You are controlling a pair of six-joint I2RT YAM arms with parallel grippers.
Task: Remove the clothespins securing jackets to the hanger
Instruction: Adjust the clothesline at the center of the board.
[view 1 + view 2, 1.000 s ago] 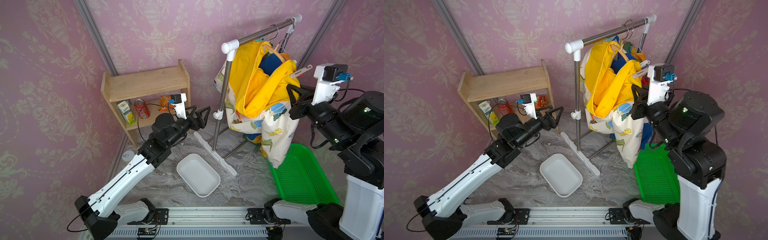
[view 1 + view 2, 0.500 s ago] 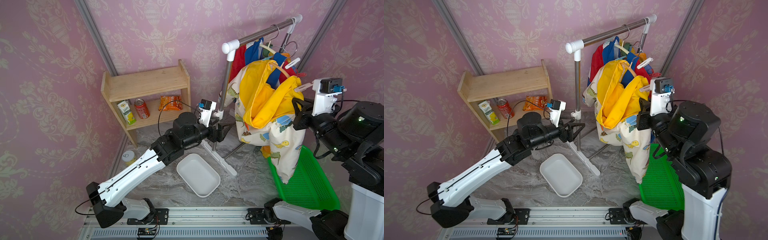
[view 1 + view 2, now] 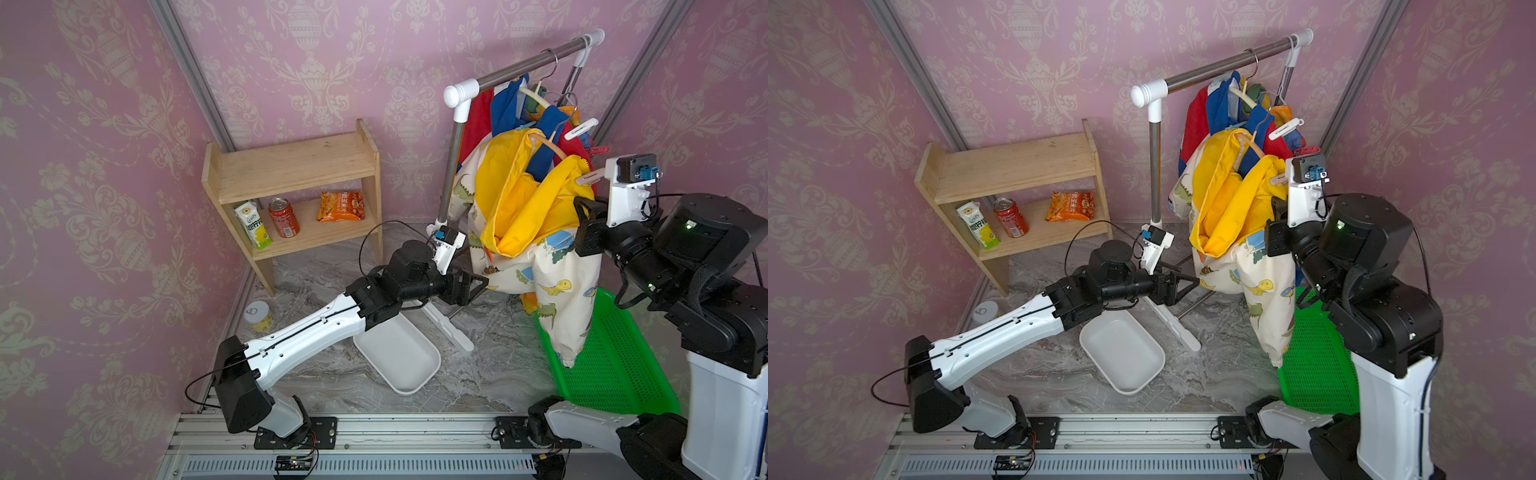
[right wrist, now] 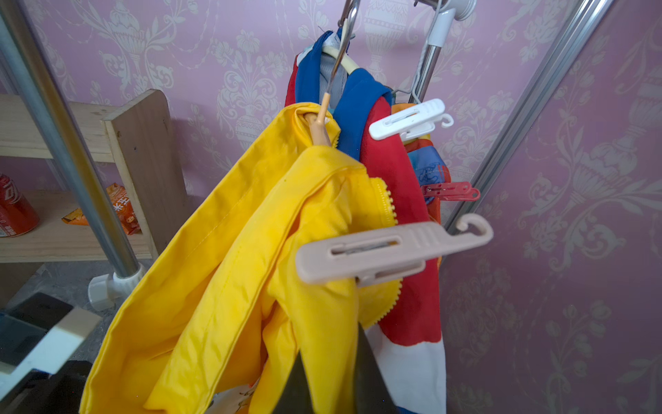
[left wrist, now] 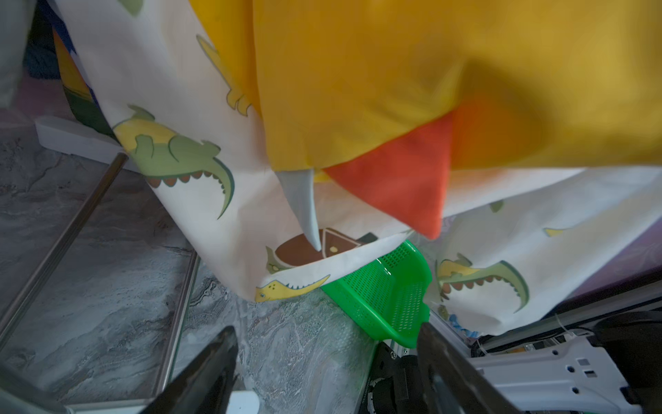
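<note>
The right end effector point(image 4: 333, 358) is clenched on a fold of the yellow dinosaur jacket point(image 4: 233, 269). Just above its fingertips, a beige-pink clothespin point(image 4: 387, 251) grips that jacket's zipper edge. Farther beyond it, a white clothespin point(image 4: 408, 120) sits on the shoulder of the blue, red and white jacket point(image 4: 397, 172), and a red clothespin point(image 4: 451, 191) is clipped on fabric behind that jacket. The yellow jacket's hanger is off the rack rail point(image 3: 532, 62).

The left end effector point(image 5: 327, 333) is released, its fingers point(image 5: 215, 358) spread wide and holding nothing. The dinosaur-print hem hangs just ahead of it, apart from it. Past the hem lies the green basket point(image 5: 387, 297).
</note>
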